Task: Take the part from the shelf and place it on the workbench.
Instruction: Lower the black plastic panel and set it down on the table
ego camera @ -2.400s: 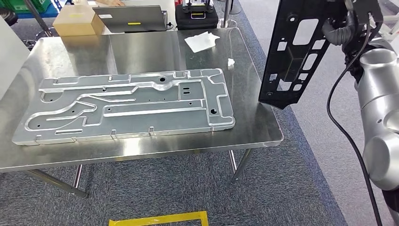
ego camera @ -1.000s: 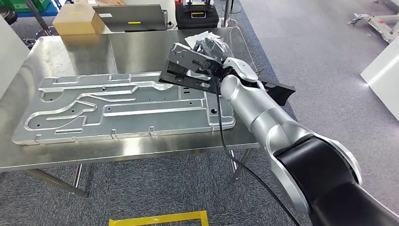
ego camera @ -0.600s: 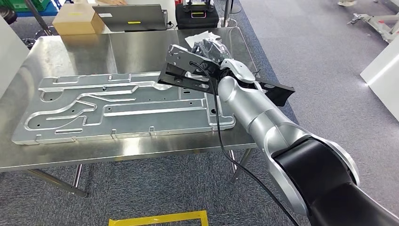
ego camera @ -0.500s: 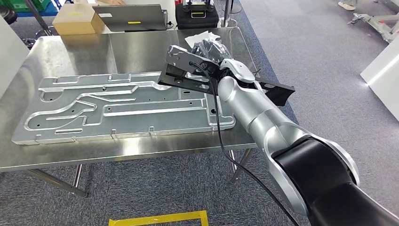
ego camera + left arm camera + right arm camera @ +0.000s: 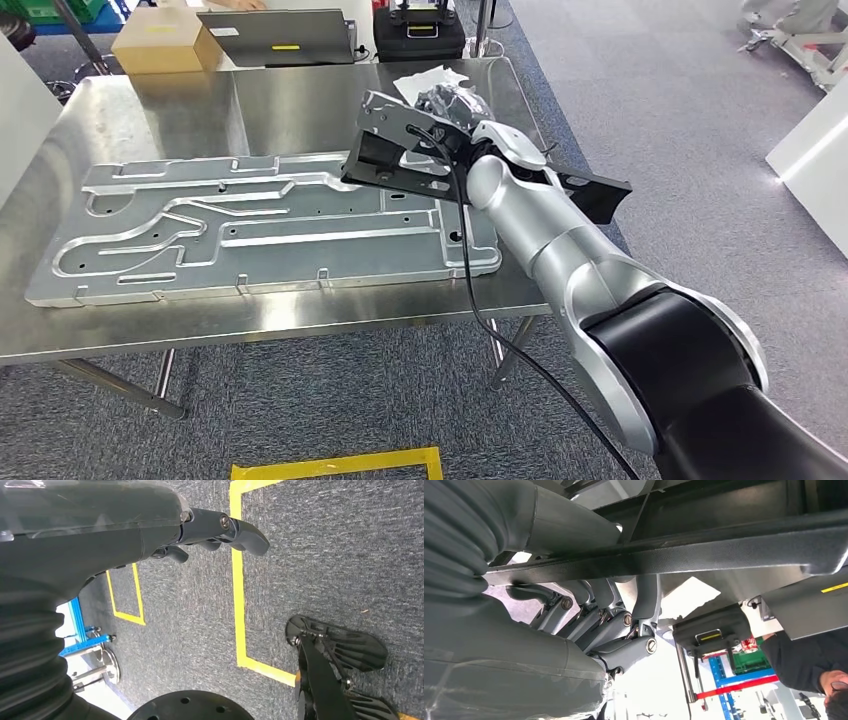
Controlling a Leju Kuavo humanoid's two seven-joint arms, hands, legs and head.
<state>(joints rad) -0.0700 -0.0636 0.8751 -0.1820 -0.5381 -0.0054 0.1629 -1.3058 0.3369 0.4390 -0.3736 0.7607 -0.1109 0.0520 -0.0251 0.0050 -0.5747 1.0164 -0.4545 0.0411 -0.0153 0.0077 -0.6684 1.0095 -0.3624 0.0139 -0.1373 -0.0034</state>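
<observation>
While the black part is gripped by the right hand, its long axis lies left–right above the bench — right end overhanging.

The left hand, with its grey ribbed cover and dark fingers loosely extended and nothing held, was seen across the upper left of the frame. Below it, grey speckled carpet was crossed by yellow tape lines. A blue metal frame was seen at the lower left.
</observation>
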